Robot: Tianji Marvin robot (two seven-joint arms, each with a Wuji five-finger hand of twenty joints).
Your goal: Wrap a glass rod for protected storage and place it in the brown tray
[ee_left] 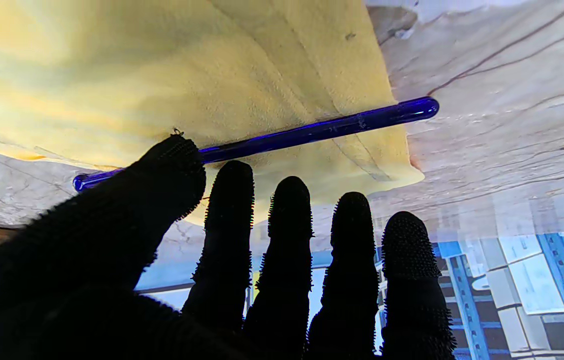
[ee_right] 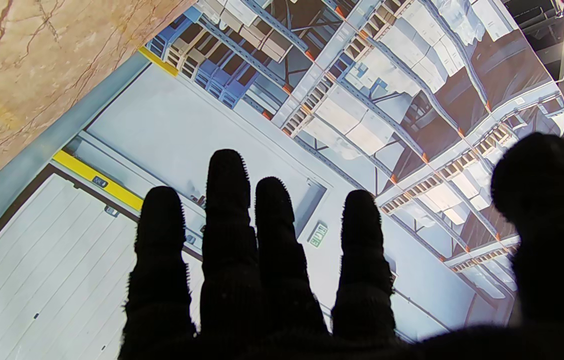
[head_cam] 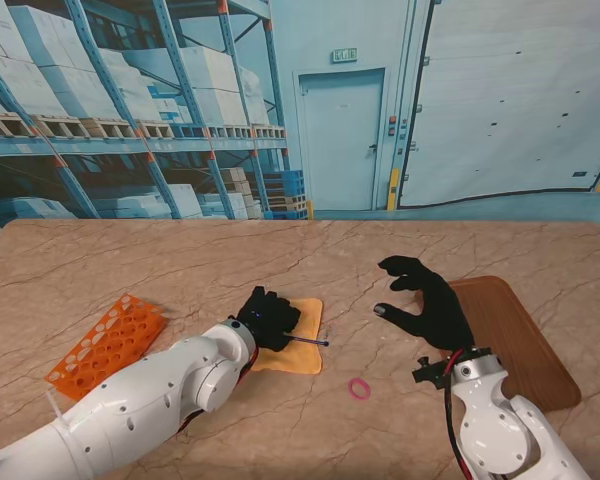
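My left robot hand (head_cam: 270, 317) sits on the yellow cloth (head_cam: 298, 352) near the middle of the worktop (head_cam: 180, 260). The blue rod (head_cam: 310, 342) lies across the cloth under it, its free end sticking out toward 3 o'clock past the cloth's edge. In the left wrist view my thumb (ee_left: 162, 180) overlaps the rod (ee_left: 312, 132) near one end, while the other four fingers (ee_left: 289, 220) stand straight and apart, not curled round it; I cannot tell whether the thumb actually presses the glass.

My right robot hand (head_cam: 430, 305) hovers at about 3 o'clock from the rod, well apart from it, fingers spread wide and holding nothing. The tray (head_cam: 520, 335) lies just beside it at its 3 o'clock. A pink ring (head_cam: 359, 388) lies on the worktop at 5 o'clock from the cloth. An orange rack (head_cam: 105, 345) rests at 9 o'clock from my left hand.
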